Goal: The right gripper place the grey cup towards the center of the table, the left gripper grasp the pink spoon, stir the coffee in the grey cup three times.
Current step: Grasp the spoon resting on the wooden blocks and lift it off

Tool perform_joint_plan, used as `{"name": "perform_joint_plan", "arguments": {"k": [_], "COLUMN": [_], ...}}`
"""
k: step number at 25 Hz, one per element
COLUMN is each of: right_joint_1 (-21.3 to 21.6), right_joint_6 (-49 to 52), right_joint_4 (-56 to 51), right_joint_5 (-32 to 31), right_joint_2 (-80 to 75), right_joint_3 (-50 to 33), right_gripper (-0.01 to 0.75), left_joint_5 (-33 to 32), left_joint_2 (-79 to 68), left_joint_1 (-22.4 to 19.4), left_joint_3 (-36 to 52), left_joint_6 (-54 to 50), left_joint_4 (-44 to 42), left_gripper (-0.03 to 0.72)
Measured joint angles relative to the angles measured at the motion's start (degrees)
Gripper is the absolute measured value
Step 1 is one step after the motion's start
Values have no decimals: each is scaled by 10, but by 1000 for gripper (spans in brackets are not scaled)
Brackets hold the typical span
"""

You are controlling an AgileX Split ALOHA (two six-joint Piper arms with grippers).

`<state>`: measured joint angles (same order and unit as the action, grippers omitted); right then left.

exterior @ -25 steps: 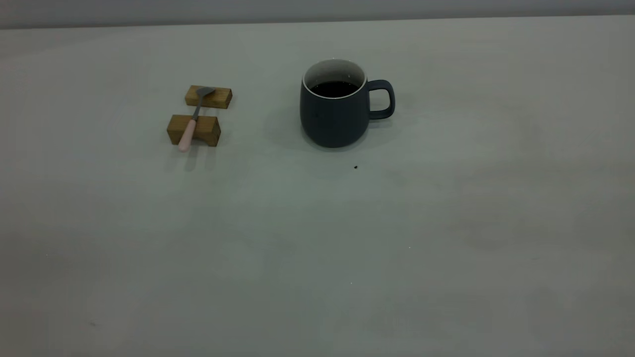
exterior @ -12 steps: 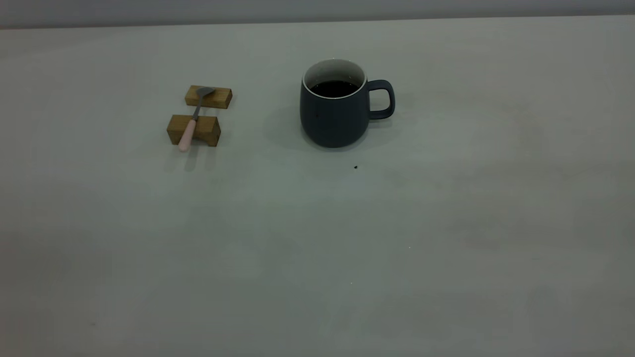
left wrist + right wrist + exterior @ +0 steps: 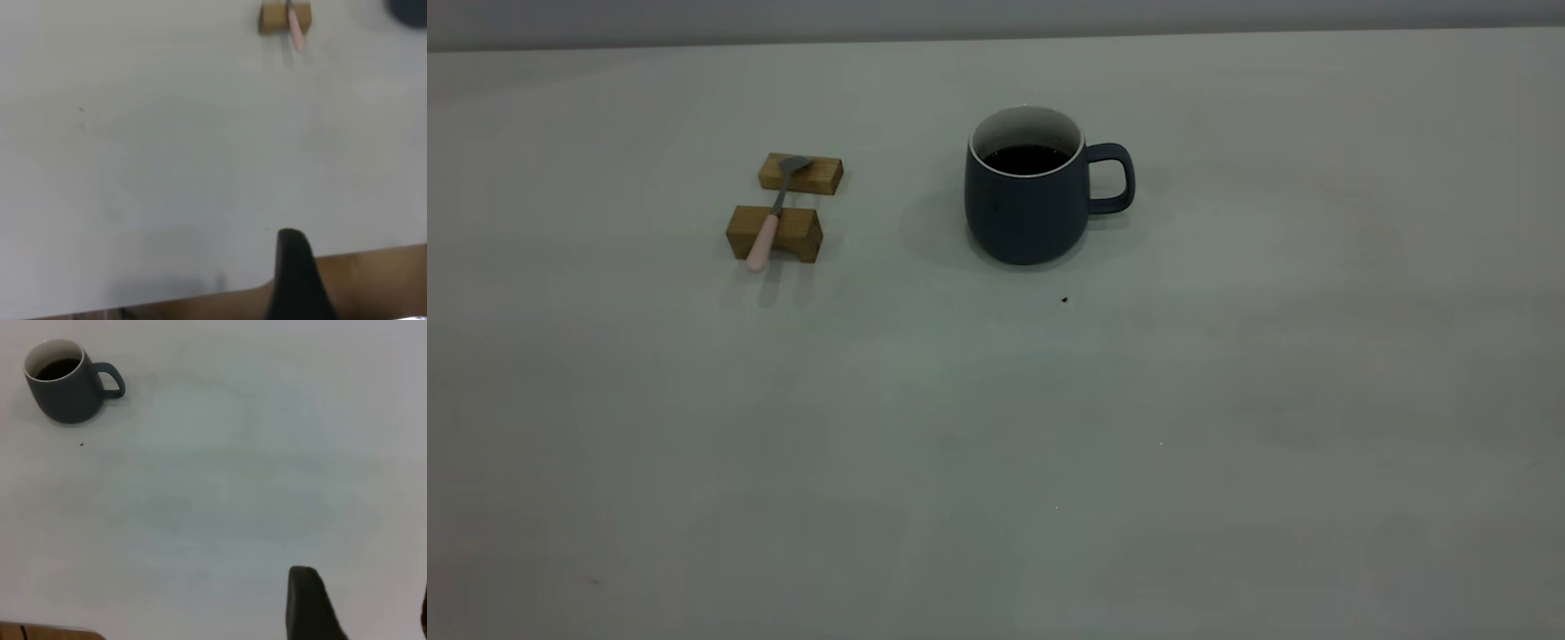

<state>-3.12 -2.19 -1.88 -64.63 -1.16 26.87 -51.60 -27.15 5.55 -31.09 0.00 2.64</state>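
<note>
No text, label, brand, number or sign can be read on anything here.

- I see the grey cup point(image 3: 1028, 191) standing upright on the table point(image 3: 1227, 444), toward the far side and near the middle, its loop handle pointing to my right arm's side.
- The coffee point(image 3: 1027, 159) sits dark inside it, well below the white rim.
- Off to my left arm's side, well apart from the cup, two wooden blocks lie one behind the other: the far block point(image 3: 801, 174) and the near block point(image 3: 775, 234).
- The pink spoon point(image 3: 773, 216) bridges them, grey bowl on the far block, pink handle across the near one, its end jutting past.
- A tiny dark speck point(image 3: 1064, 300) lies on the table just in front of the cup.
- Neither of my arms shows in this view.
</note>
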Motion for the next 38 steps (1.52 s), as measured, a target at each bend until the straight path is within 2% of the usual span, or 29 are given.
{"name": "perform_joint_plan", "arguments": {"k": [7,15,19,26,38], "right_joint_1": [0,0,0,0,0], "right_joint_6": [0,0,0,0,0], "right_joint_4": [0,0,0,0,0], "right_joint_5": [0,0,0,0,0], "right_joint_2": [0,0,0,0,0], "right_joint_3": [0,0,0,0,0], "right_gripper": [438,438,438,438,438], "left_joint_5": [127,227,244,262,260], "left_joint_2": [-288,-561,-674,-840,-1017], "left_joint_1": [0,0,3,45,73], "left_joint_3": [-51,-140,-208,-332,-456], "left_joint_6": [10,-6,-34,-67,-108], "left_joint_4": [8,27,27,26,26], "left_gripper": [570,547,546,546,546]}}
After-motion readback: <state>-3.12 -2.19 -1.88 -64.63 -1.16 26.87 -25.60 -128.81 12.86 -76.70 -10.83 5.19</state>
